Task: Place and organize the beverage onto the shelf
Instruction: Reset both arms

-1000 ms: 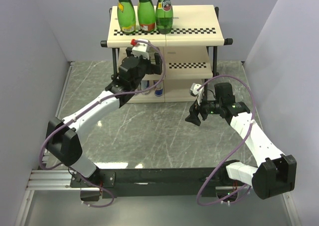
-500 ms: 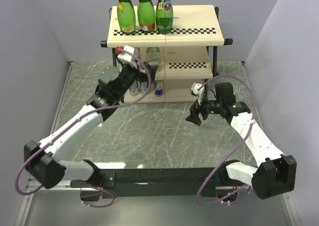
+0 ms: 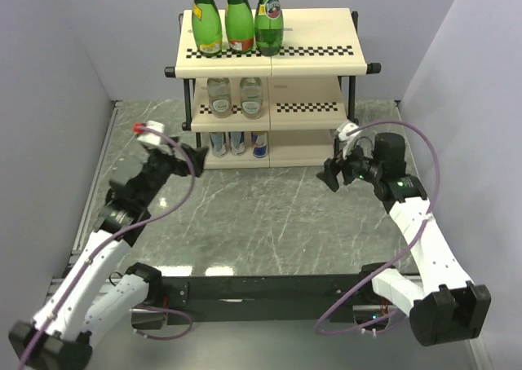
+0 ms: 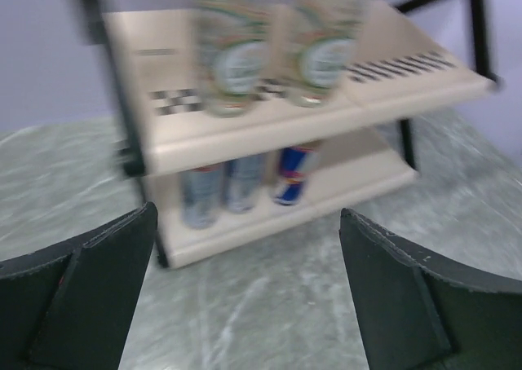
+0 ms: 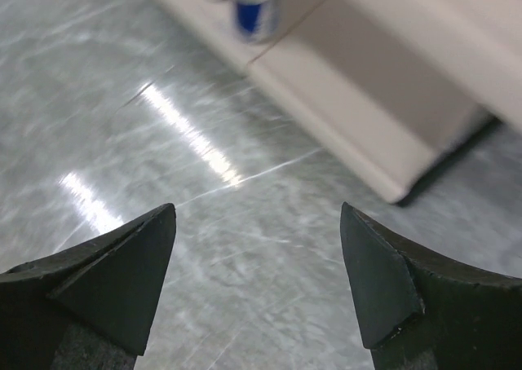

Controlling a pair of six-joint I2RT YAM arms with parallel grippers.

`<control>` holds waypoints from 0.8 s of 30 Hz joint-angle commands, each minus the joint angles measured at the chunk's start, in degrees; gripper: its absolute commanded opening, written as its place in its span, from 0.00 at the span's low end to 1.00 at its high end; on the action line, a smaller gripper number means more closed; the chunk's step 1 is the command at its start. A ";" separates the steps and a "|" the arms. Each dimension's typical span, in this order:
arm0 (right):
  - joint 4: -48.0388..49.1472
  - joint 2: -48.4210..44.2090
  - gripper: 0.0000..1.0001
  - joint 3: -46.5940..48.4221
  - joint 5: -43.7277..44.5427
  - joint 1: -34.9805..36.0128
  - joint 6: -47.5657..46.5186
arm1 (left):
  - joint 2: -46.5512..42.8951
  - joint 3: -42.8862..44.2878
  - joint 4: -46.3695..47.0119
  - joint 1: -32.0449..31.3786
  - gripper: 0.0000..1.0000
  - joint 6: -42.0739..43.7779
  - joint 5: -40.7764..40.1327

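Shelf (image 3: pixel 318 52): stood at the far side of the table (image 3: pixel 261 223), with all the drinks on its left half.
Top tier: three green bottles (image 3: pixel 238 15), upright and close together.
Middle tier: two clear bottles (image 3: pixel 235 97), upright, near the front edge.
Bottom tier: three cans (image 3: pixel 236 143), upright in a row.
Left fingers (image 4: pixel 81 297): wide apart and holding nothing, in front of the shelf's left end and apart from it.
Right fingers (image 5: pixel 106 280): wide apart and holding nothing, well above the table near the shelf's bottom right corner.
Loose drinks: you had none in view on the table.
Risk, frame strike: your right arm was close to the shelf, so a careless sideways swing could have knocked the frame.
Risk, toppling: a jolt could likely have rocked the tall green bottles into one another.
Risk, front edge: the same jolt might have tipped the clear bottles off their board.
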 commanded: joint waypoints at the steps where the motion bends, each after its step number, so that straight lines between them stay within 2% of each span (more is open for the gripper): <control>1: 8.90 -4.76 0.88 -0.59 7.59 -2.69 9.64 | -4.22 -1.35 -5.49 8.99 0.99 -3.42 5.08; 4: 13.38 -7.93 0.90 -1.21 13.01 -4.98 16.05 | -8.18 -3.90 -6.63 12.26 0.99 -6.24 0.18; 6: 17.15 -11.44 0.95 -2.43 17.50 -5.33 21.05 | -10.29 -4.52 -10.23 12.44 1.00 -6.77 -7.27; 9: 20.07 -16.63 0.95 -5.77 31.90 -5.33 28.69 | -13.80 -5.22 -13.83 12.44 1.00 -3.96 -11.51; 11: 17.98 -17.26 0.95 -5.87 39.80 -5.25 29.61 | -17.83 -7.32 -13.32 12.35 1.00 -3.69 -11.44; 15: 18.83 -19.54 0.95 -9.64 48.26 -5.34 29.00 | -22.25 -8.92 -11.38 12.44 1.00 -3.34 -10.56; 19: 19.11 -21.30 0.92 -11.31 52.41 -5.77 30.39 | -22.25 -8.65 -11.73 12.44 0.99 -3.43 -8.20; 24: 19.81 -22.27 0.86 -12.37 52.07 -6.56 30.06 | -22.51 -8.56 -11.74 12.44 0.99 -3.34 -7.22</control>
